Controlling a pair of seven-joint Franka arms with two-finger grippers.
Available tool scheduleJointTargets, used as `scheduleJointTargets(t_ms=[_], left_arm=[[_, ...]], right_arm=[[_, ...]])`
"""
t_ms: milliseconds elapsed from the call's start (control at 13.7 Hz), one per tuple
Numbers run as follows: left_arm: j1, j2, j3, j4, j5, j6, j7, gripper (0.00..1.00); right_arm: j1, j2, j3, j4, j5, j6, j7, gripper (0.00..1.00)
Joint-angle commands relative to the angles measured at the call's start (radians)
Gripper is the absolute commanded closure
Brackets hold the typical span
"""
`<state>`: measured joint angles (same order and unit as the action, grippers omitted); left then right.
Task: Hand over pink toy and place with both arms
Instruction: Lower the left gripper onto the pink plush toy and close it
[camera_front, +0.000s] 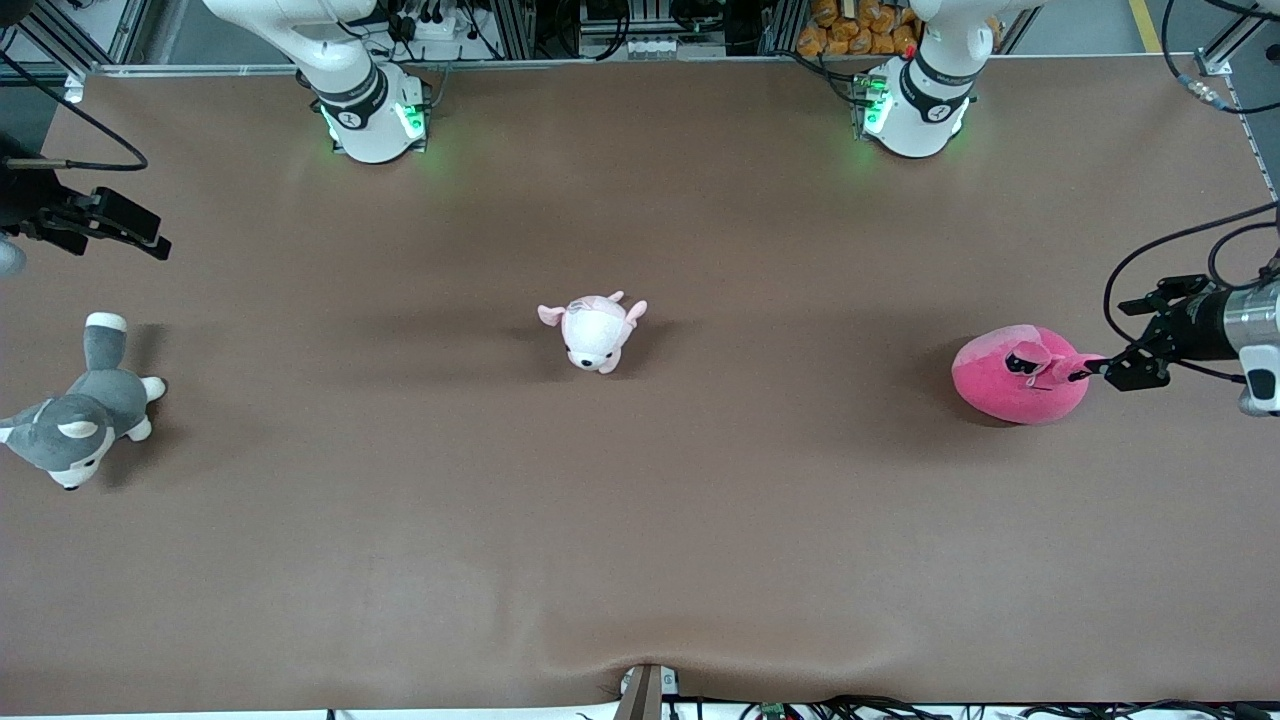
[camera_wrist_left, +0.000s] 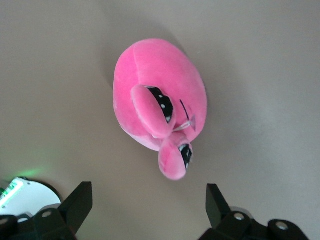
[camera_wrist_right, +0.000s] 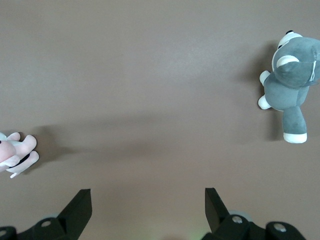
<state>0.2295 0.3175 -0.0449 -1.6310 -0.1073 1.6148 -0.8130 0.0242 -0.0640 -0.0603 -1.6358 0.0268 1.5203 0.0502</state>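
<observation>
**Left tool nearing the pink toy, nothing gripped**

We see the pink toy (camera_front: 1018, 375) on the brown counter (camera_front: 640, 520) at the right edge of the front frame, mid-height, toward the left arm's end. The left tool (camera_front: 1118, 366) is still high above the counter, short of the toy, fingers (camera_wrist_left: 80, 202) spread apart with the toy between and ahead of them in the left wrist view, not clamped. The right tool (camera_front: 120, 228) hangs at the upper left of the front frame, fingers (camera_wrist_right: 80, 207) also apart, holding nothing; that arm waits. The small pale pink plush (camera_front: 596, 330) sits at frame centre. The grey husky plush (camera_front: 80, 410) lies at the left edge, below the right tool.
</observation>
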Motion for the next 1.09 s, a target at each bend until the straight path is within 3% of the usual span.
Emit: scheduleJointTargets(t_ms=[0, 874, 1020], left_arm=[[0.059, 0.058, -0.004, 0.010, -0.093, 0.002, -0.018, 0.00], [0.149, 0.172, -0.001, 0.019, -0.166, 0.023, -0.017, 0.00], [0.148, 0.173, -0.001, 0.019, -0.184, 0.022, -0.018, 0.35]], right_arm=[[-0.007, 0.007, 0.002, 0.008, -0.002, 0.000, -0.003, 0.00], [-0.003, 0.007, 0.000, 0.008, -0.004, -0.002, -0.003, 0.00], [-0.001, 0.007, 0.000, 0.008, -0.004, -0.003, -0.003, 0.00]])
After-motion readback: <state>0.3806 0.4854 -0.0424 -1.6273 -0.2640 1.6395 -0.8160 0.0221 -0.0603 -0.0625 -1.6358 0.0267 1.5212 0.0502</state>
